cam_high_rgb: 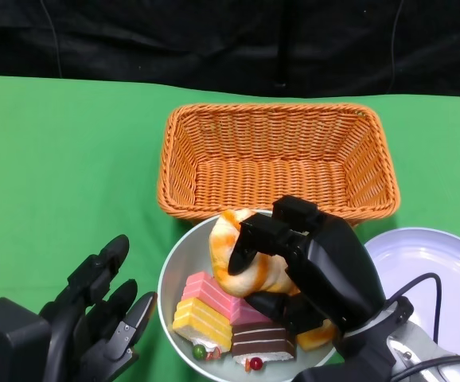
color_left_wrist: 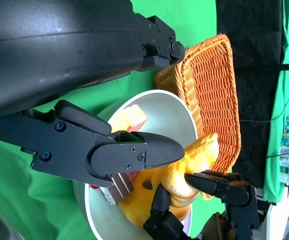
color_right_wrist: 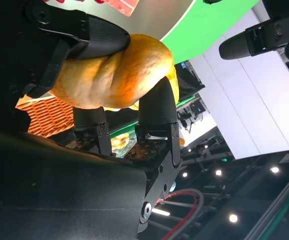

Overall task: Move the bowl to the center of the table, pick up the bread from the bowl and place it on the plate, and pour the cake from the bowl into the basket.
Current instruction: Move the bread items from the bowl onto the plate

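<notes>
My right hand (cam_high_rgb: 294,255) is clamped on the bread (cam_high_rgb: 246,263); the right wrist view shows fingers (color_right_wrist: 157,107) wrapped both sides of the loaf (color_right_wrist: 114,72). The bread is just inside the bowl (cam_high_rgb: 174,267), over the cake slices (cam_high_rgb: 214,306), long axis running roughly from the basket (cam_high_rgb: 278,159) side down toward me. The plate (cam_high_rgb: 445,263) lies on the right, just beside the bowl and next to my right arm, so this hand is the nearer one; the move is up and rightward. My left hand (cam_high_rgb: 95,318) sits beside the bowl's left rim, fingers apart, holding nothing. Cakes not yet poured.
</notes>
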Motion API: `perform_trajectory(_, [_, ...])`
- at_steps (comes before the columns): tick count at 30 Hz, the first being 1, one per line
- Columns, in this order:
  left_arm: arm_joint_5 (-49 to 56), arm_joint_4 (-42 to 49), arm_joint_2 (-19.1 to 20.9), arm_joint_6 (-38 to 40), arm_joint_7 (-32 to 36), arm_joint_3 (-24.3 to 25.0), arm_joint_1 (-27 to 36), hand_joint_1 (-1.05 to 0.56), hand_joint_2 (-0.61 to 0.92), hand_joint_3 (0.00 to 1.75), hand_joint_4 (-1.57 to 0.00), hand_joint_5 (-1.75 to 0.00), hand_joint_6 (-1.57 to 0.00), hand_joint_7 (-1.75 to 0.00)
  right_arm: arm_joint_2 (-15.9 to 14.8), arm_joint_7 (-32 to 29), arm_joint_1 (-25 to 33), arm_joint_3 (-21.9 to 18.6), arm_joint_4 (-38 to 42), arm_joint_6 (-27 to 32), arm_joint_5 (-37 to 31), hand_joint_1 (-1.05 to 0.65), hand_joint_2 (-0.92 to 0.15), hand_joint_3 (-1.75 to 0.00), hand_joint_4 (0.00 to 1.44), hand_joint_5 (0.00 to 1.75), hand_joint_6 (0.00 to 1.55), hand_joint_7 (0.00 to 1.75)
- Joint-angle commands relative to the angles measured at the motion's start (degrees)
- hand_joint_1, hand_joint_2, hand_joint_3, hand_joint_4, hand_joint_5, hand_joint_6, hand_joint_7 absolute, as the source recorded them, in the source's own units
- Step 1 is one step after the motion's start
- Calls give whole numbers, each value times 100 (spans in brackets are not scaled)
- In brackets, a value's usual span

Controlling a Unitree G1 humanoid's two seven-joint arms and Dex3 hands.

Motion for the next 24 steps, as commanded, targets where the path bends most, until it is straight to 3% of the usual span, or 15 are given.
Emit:
perform_trajectory(1, [33,20,2,-108,-40,42,75,-67,92,49,-19,-16,-17,-3,-97,61,129,-238,-587,-324,369,-17,-18,-161,103,175,81,172])
perform_trajectory(5, [31,-8,-4,-122,-51,54,111,-67,92,49,-19,-16,-16,-3,-63,264,328,-370,-982,-365,570,-20,-15,-169,104,175,80,174])
perform_trajectory(13, [94,82,3,-328,-96,51,78,-67,92,48,-17,-16,-17,-2,-183,769,677,-1021,-2094,-210,770,-17,-11,-175,103,175,80,175])
perform_trajectory(24, [541,224,54,-945,-180,-42,215,-65,92,48,-19,-17,-19,-2,-394,1513,1358,-1866,-3207,1103,170,-8,1,-174,106,175,90,155])
